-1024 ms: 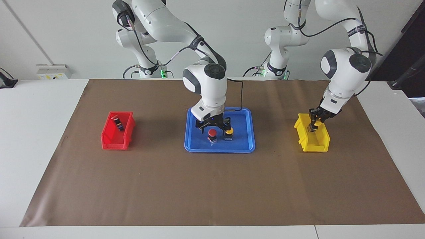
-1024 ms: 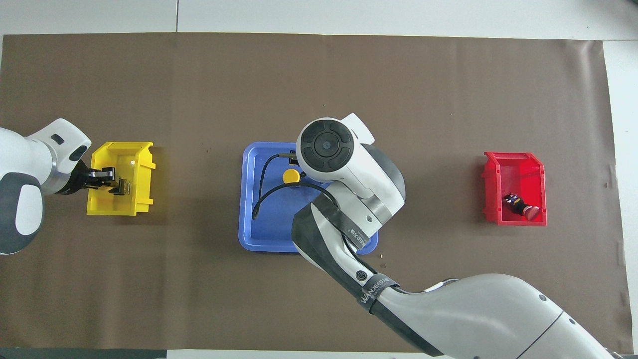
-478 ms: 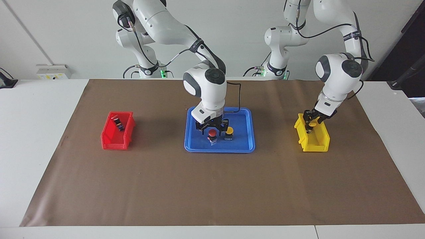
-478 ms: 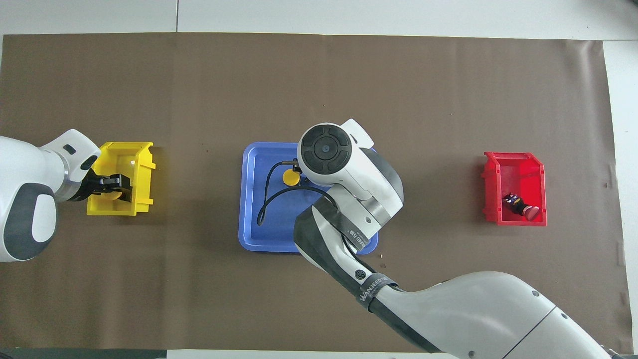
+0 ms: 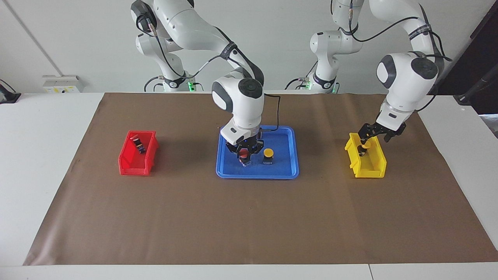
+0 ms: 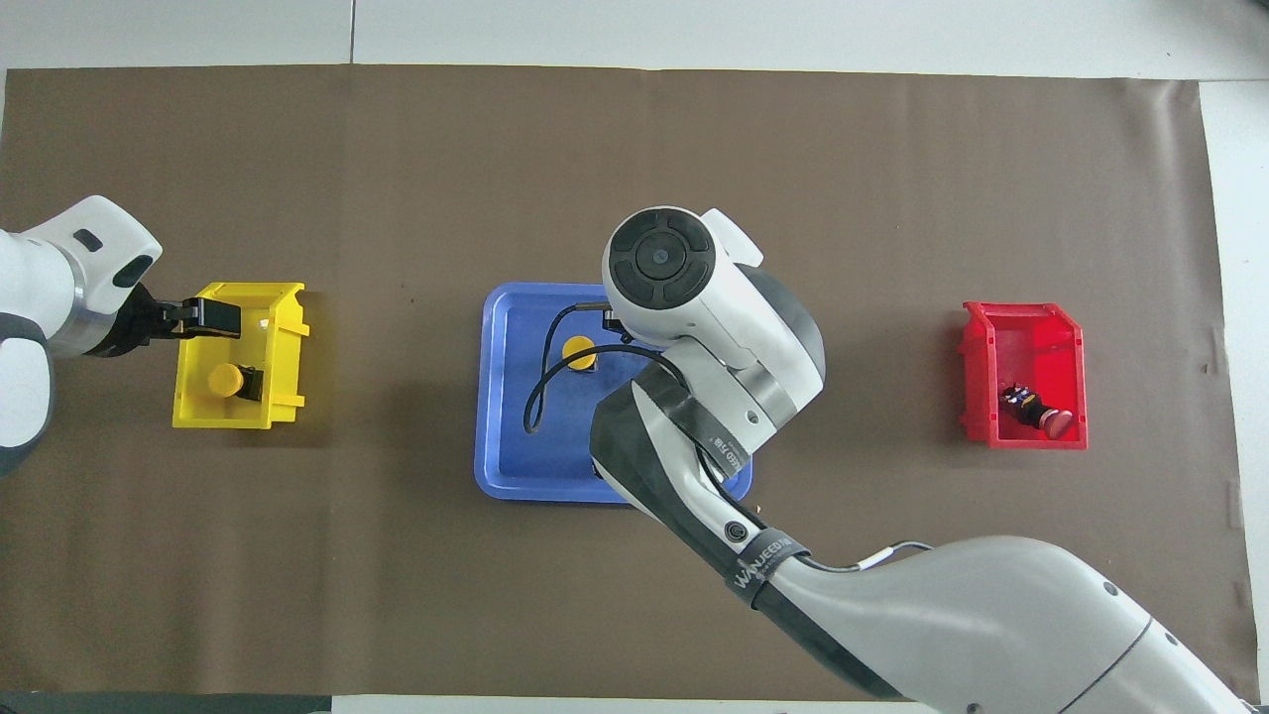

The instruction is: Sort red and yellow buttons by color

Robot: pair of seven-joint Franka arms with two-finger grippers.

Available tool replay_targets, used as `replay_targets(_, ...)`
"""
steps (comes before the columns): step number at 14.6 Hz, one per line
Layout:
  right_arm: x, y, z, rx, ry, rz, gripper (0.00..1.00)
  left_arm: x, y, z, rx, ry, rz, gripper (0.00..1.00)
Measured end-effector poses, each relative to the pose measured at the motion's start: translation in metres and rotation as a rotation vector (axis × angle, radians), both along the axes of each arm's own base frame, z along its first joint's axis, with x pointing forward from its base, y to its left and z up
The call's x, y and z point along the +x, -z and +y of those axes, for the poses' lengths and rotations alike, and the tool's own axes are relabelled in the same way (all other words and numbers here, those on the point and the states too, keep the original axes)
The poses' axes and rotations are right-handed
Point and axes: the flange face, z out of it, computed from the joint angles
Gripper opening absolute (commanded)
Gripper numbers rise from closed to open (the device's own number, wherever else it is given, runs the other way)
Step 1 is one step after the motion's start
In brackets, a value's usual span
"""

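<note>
My right claw point(image 5: 244, 154) is down in the blue tray point(image 5: 290, 171), pressed together on the red button point(image 5: 243, 156) there; I see the red cap pinched between the two black fingers, the button's base at the tray floor. Seen from overhead, the right arm's wrist hides this claw and its button, so I judge the grip from the facing view alone. Just beside the claw, toward the left arm's end of the tray, the yellow button point(image 5: 267, 154) stands upright and apart from the fingers.

My left claw point(image 5: 374, 134) hangs over the yellow bin point(image 5: 373, 171), fingers spread wide and holding nothing. Beneath it, inside the bin, a second yellow button point(image 6: 227, 380) lies on the floor, clear of the fingertips. From overhead the claw sits over the part of the bin farther from the robots, with the button nearer to the robots than the fingertips.

Well away from both claws, at the right arm's end of the mat, the red bin point(image 5: 134, 166) holds the other red button point(image 6: 1036, 412), lying on its side.
</note>
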Motion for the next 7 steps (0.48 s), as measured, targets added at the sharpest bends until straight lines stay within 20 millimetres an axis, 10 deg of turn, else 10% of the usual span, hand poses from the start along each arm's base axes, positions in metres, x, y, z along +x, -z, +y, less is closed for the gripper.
replay_targets(4, 0.023, -0.080, -0.165, 0.019, -0.118, 0.071, 0.12, -0.005, -0.125, -0.019, -0.003, 0.026, -0.006, 1.00)
replay_targets(7, 0.004, -0.084, -0.297, 0.043, -0.238, 0.110, 0.13, 0.000, -0.125, -0.057, -0.033, 0.048, -0.046, 1.00)
